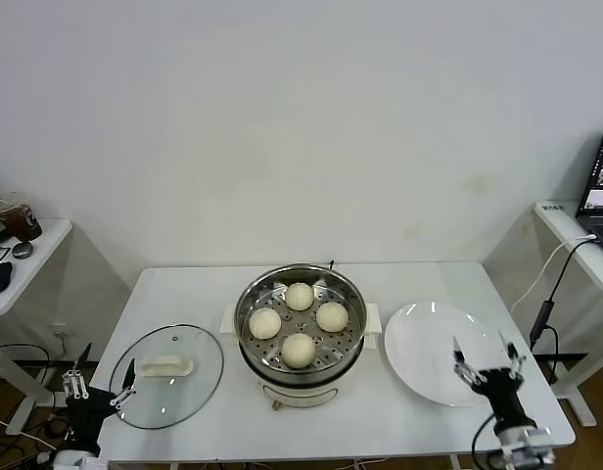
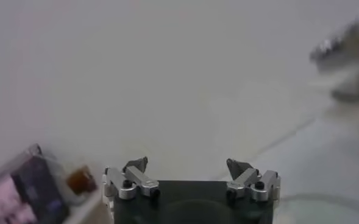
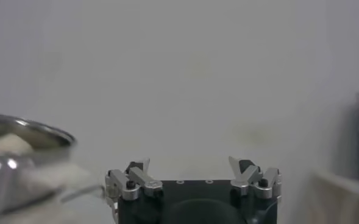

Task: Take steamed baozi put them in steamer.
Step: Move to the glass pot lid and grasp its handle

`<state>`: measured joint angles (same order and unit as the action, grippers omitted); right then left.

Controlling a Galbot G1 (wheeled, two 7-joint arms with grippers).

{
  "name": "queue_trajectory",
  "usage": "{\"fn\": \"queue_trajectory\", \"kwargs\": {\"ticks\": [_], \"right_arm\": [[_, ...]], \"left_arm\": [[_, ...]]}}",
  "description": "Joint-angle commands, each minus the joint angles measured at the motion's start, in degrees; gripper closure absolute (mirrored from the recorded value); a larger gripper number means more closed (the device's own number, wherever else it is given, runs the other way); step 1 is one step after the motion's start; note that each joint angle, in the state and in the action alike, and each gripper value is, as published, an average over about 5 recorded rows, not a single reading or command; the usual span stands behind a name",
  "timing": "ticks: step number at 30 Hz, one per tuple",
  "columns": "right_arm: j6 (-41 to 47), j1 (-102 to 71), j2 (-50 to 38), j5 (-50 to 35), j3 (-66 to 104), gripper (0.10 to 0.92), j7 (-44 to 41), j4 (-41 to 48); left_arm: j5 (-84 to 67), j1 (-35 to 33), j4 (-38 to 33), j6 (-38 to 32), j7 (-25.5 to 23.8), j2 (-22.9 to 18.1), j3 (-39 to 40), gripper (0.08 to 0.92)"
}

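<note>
While 4 baozi [image 1: 299, 322] fill the steamer [image 1: 352, 338], both hands hang apart.

Four cream-white buns [image 1: 299, 322] sit in a shiny silver steamer [image 1: 352, 311] with a hole-dotted floor — its cooker base cream-white. The plate [image 1: 419, 362] is plain white, the table [image 1: 184, 294] white, the clear lid [image 1: 204, 377] cream-handled.

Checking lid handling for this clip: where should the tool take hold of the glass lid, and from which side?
Grip the cream handle at the centre of the glass lid, coming in from the left. The lid lies flat on the table, so only the raised handle offers purchase. The open left tool is nearest.
</note>
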<state>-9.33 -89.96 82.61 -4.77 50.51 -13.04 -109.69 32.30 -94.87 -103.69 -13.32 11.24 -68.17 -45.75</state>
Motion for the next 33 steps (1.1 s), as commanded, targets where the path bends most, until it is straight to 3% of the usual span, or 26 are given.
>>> {"fn": "queue_trajectory", "kwargs": {"ticks": [1, 7, 33], "right_arm": [[2.4, -5.9, 6.2, 0.8, 5.8, 0.203, 0.3, 1.7], [1.8, -6.0, 6.5, 2.2, 4.7, 0.203, 0.5, 2.6], [2.3, -6.9, 6.8, 4.4, 0.5, 0.203, 1.1, 2.2]], "left_arm": [[39.3, -0.1, 8.2, 0.3, 5.3, 4.4, 0.1, 0.177], [40.7, 1.0, 8.3, 0.7, 4.7, 5.6, 2.9, 0.177], [43.1, 21.1, 21.9, 0.8, 3.3, 7.6, 13.0, 0.177]]}}
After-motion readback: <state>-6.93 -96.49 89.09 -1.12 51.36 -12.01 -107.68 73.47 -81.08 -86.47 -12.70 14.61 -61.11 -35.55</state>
